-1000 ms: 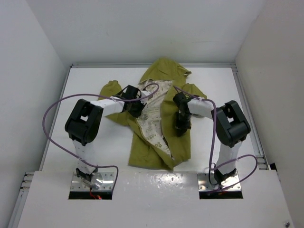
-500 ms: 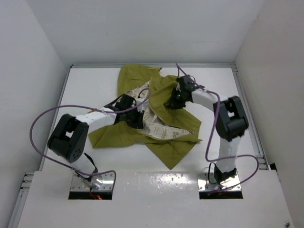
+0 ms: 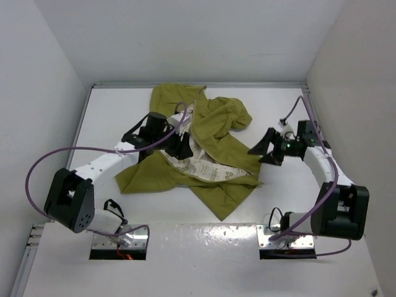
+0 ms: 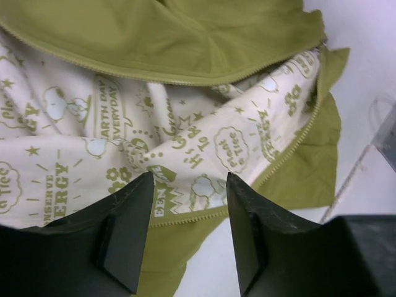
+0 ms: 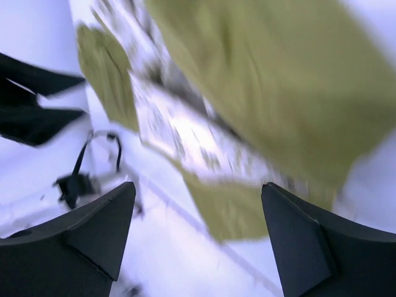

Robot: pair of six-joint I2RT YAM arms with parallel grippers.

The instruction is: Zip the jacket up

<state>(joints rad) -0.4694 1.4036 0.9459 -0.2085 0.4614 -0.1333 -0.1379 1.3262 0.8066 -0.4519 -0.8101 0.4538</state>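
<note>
The olive-green jacket [image 3: 218,124] lies crumpled in the middle of the white table [image 3: 124,111], unzipped, with its cream printed lining [image 3: 207,168] turned up. My left gripper [image 3: 183,150] hovers over the lining at the jacket's middle. In the left wrist view it [image 4: 189,185] is open, with nothing between its fingers. Below them are the lining [image 4: 93,136] and a line of zipper teeth [image 4: 185,217]. My right gripper [image 3: 260,153] is just off the jacket's right edge, apart from the cloth. In the blurred right wrist view it [image 5: 198,192] is wide open and empty, the jacket [image 5: 278,80] beyond it.
White walls close in the table on three sides, and a metal rail [image 3: 318,142] runs along its edge. Purple cables loop from both arms, the left one [image 3: 68,153] hanging wide over the table's left side. Bare table [image 4: 365,55] shows beside the jacket's hem.
Both grippers have opened and let go of the jacket, which now lies in a heap. The right arm has swung away to the right; the left arm has lifted above the lining.
</note>
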